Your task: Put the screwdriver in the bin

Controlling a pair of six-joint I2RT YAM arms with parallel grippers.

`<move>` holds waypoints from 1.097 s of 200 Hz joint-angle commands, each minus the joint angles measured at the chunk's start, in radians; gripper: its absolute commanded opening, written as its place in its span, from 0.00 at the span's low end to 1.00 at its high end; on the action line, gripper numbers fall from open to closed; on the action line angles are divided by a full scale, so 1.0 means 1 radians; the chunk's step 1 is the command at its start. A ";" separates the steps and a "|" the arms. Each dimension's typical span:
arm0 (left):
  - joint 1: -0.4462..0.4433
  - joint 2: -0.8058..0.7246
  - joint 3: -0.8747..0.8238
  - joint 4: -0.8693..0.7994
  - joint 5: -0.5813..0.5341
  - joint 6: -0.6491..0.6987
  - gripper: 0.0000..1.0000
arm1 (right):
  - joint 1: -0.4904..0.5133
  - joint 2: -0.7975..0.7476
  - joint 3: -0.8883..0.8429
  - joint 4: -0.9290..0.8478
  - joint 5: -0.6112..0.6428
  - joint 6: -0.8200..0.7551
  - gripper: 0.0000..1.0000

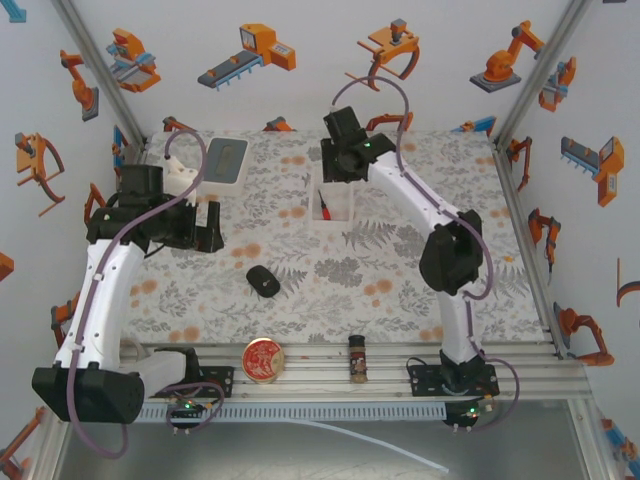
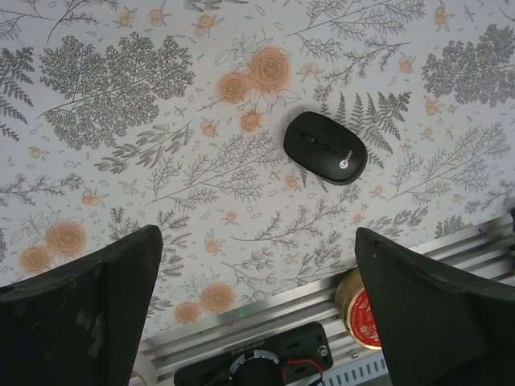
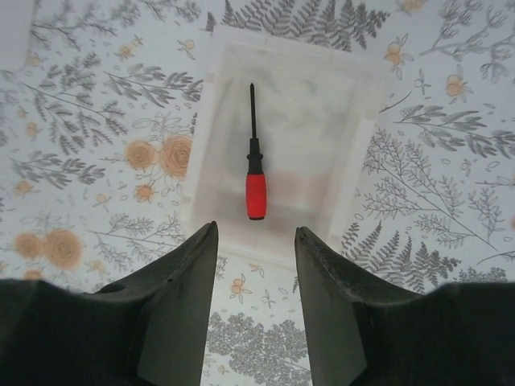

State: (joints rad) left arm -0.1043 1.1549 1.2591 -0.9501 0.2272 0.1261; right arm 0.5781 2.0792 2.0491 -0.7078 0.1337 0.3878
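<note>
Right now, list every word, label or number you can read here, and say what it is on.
Nothing reads clearly.
Mouse: small round logo, too small to read.
Round tin: red label, blurred.
Spice bottle: label too small.
Screwdriver and bin: no markings seen.

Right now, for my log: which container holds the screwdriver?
The clear bin, with the red screwdriver lying flat inside; the grey-blue tray stands apart, back left.

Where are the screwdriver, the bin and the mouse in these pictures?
screwdriver point(image 3: 254, 153): right wrist view, on the dark collar above the red handle.
bin point(image 3: 322, 145): right wrist view, on its bare floor beside the screwdriver.
mouse point(image 2: 325, 147): left wrist view, on the middle of its top.
</note>
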 commanded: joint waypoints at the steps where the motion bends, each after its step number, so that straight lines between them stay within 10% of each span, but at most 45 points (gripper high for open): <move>1: -0.006 0.016 0.025 0.009 -0.022 0.024 0.97 | -0.003 -0.101 -0.072 0.046 0.027 -0.033 0.45; 131: 0.005 0.027 -0.142 0.427 -0.173 -0.160 0.97 | -0.014 -0.670 -0.896 0.482 0.209 -0.147 0.68; 157: 0.022 0.023 -0.230 0.555 -0.202 -0.189 0.97 | -0.026 -0.777 -1.070 0.571 0.305 -0.176 0.87; 219: 0.159 0.083 -0.457 0.866 -0.053 -0.304 0.97 | -0.191 -1.080 -1.372 0.655 0.469 -0.250 0.99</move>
State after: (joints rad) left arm 0.0196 1.2076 0.8738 -0.2710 0.1066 -0.1150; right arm 0.4633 1.1252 0.7738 -0.1459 0.5014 0.1635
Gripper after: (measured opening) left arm 0.974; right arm 0.992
